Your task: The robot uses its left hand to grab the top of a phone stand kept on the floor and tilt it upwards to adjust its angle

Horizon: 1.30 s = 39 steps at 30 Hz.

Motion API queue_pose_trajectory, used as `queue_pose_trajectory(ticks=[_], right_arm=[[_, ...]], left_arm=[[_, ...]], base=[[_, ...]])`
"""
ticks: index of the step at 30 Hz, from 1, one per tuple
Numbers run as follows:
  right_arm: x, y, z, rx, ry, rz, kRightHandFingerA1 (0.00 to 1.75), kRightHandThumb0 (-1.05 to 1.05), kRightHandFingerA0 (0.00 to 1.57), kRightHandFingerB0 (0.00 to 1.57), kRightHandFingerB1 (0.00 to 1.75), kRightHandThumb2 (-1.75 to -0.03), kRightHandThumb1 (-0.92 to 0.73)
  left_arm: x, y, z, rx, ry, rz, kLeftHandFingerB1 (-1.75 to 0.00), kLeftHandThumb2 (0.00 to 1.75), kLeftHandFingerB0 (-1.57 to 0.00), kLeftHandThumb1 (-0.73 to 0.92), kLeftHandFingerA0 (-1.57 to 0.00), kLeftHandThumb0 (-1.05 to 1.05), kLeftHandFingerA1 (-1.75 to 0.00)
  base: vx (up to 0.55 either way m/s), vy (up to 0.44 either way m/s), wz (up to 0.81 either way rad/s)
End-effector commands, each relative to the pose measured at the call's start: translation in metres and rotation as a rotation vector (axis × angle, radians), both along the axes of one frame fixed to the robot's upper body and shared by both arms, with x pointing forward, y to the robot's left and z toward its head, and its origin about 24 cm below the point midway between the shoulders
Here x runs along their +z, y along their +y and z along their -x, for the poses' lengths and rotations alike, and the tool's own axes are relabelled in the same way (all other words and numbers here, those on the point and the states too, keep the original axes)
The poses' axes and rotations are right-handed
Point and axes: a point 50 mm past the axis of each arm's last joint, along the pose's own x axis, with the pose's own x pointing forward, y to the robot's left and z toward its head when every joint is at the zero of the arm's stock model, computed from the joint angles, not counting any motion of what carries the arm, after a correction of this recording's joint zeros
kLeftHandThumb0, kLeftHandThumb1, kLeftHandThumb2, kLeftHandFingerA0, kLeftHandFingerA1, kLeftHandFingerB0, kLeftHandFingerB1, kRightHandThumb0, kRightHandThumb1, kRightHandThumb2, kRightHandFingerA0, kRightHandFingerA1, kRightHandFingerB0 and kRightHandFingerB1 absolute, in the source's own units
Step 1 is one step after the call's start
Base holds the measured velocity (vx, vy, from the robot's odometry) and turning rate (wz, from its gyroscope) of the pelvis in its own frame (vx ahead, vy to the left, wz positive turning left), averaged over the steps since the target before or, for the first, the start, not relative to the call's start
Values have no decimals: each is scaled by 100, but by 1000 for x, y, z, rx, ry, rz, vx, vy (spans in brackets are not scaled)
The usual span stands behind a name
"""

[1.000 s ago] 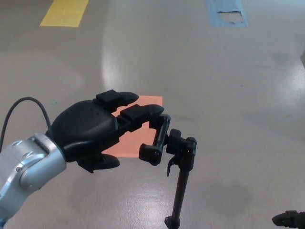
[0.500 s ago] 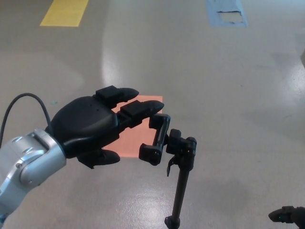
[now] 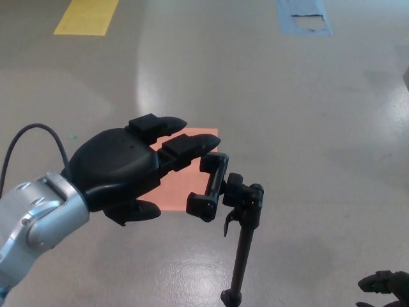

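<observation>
Left hand (image 3: pixel 131 169) barely moved since earlier, fingers spread, holding nothing, tips at the phone stand (image 3: pixel 229 211) clamp. Stand stood mid-floor beside the orange patch (image 3: pixel 182 182), pole upright, clamp tilted up-right. Right hand (image 3: pixel 383 284) crept in; grip unclear.

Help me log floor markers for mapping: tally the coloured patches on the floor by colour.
Yellow patch: 1
Blue patch: 1
Orange patch, partly behind the left hand: 1
Total: 3
</observation>
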Motion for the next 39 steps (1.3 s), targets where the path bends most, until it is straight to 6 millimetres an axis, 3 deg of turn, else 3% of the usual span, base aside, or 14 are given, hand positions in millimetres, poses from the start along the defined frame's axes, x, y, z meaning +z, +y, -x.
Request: queue_pose_trajectory(ticks=[1,2,5,6,11,12,13,17,18,21,22,23,24,39], right_arm=[[1,-2,0,1,14,22,34,-61,21,27,31,-62,-75],[1,-2,-1,6,12,26,34,-61,21,26,31,-63,-75],[2,-2,-2,9,11,28,34,-61,21,27,31,-62,-75],[2,-2,-2,7,12,28,34,-61,21,27,31,-63,-75],[2,-1,-3,8,11,27,34,-61,22,27,31,-62,-75],[2,-1,-3,9,11,29,35,-62,22,27,31,-62,-75],[2,-1,-3,9,11,30,35,-62,22,27,31,-62,-75],[3,-1,-3,12,7,30,35,-62,22,28,31,-62,-75],[3,-1,-3,16,8,38,34,-63,21,28,31,-62,-75],[2,0,-4,25,9,47,34,-63,21,28,30,-62,-75],[2,0,-4,25,10,47,34,-63,22,28,30,-62,-75],[2,0,-4,24,11,47,34,-63,22,28,30,-62,-75],[4,2,-7,32,2,53,33,-64,23,28,30,-62,-75],[5,7,-9,76,2,78,31,-63,20,27,30,-63,-76]], left_arm=[[-7,2,1,15,20,-40,-17,69,0,44,-4,-24,-31],[-7,2,1,15,25,-37,-20,57,0,51,-6,-24,-26],[-9,2,1,17,37,-37,-21,56,0,50,-6,-23,-26],[-12,1,2,16,35,-44,-18,68,0,43,-4,-26,-30],[-16,1,3,11,39,-56,-17,69,0,45,-5,-28,-30],[-18,1,3,14,47,-63,-20,57,0,56,-4,-29,-26],[-18,1,3,17,53,-69,-20,57,0,56,-4,-29,-26],[-22,1,3,19,67,-75,-19,56,0,55,-5,-30,-26],[-24,0,3,19,73,-65,-16,71,0,47,-4,-33,-26],[-25,-1,3,23,86,-67,-16,71,0,47,-5,-32,-24],[-25,-1,4,18,87,-63,-20,56,0,55,-5,-30,-26],[-25,-1,4,17,87,-62,-20,56,0,55,-5,-30,-26],[-23,0,2,19,79,-65,-16,71,0,46,-4,-32,-26],[-26,3,1,38,90,-64,-15,67,-1,43,-4,-31,-27]], base=[[0,0,0],[0,0,0],[0,0,0],[0,0,0],[0,0,0],[0,0,0],[0,0,0],[0,0,0],[0,0,0],[0,0,0],[0,0,0],[0,0,0],[0,0,0],[0,0,0]])
